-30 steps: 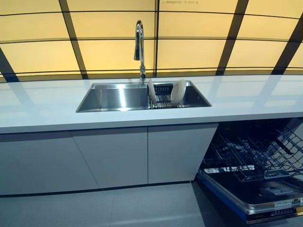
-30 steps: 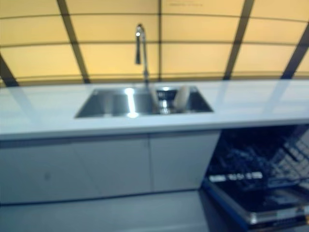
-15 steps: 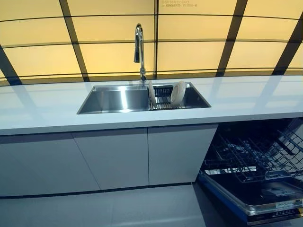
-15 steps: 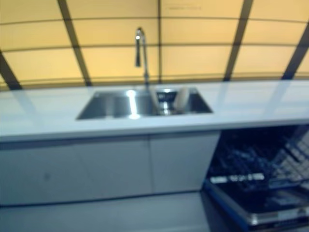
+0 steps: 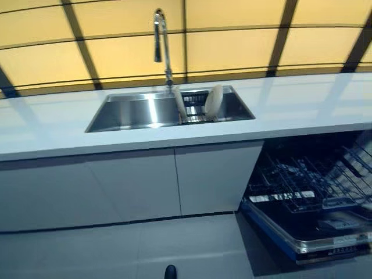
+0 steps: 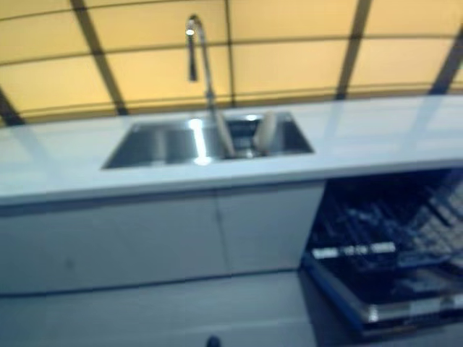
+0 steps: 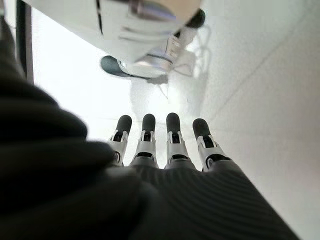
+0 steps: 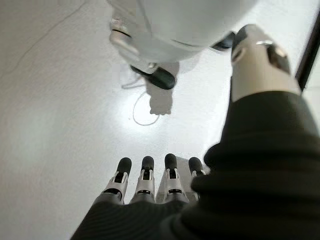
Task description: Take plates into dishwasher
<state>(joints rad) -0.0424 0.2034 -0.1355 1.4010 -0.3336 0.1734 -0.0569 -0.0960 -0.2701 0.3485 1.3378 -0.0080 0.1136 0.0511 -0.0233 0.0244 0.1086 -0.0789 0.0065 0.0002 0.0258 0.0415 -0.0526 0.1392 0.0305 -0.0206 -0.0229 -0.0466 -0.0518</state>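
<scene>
Two pale plates stand on edge in a dark dish rack [image 5: 195, 103] in the right half of the steel sink [image 5: 125, 113]: one plate [image 5: 214, 99] at the rack's right, the other plate [image 5: 180, 106] at its left. The dishwasher [image 5: 308, 192] under the counter at the right is open, with its wire rack [image 5: 302, 180] pulled out over the lowered door [image 5: 293, 235]. Neither hand shows in the eye views. My left hand [image 7: 172, 145] hangs over the floor with straight fingers and holds nothing. My right hand [image 8: 145, 182] hangs the same way, open and empty.
A tall faucet [image 5: 159, 40] rises behind the sink. The white counter [image 5: 52, 128] runs the full width above grey cabinet doors [image 5: 133, 186]. A yellow panelled wall [image 5: 232, 35] stands behind. Grey floor [image 5: 116, 250] lies before the cabinets.
The whole picture has shifted, with the sink now higher and more to the left, so the camera has moved. Plates, sink and dishwasher stand as before.
</scene>
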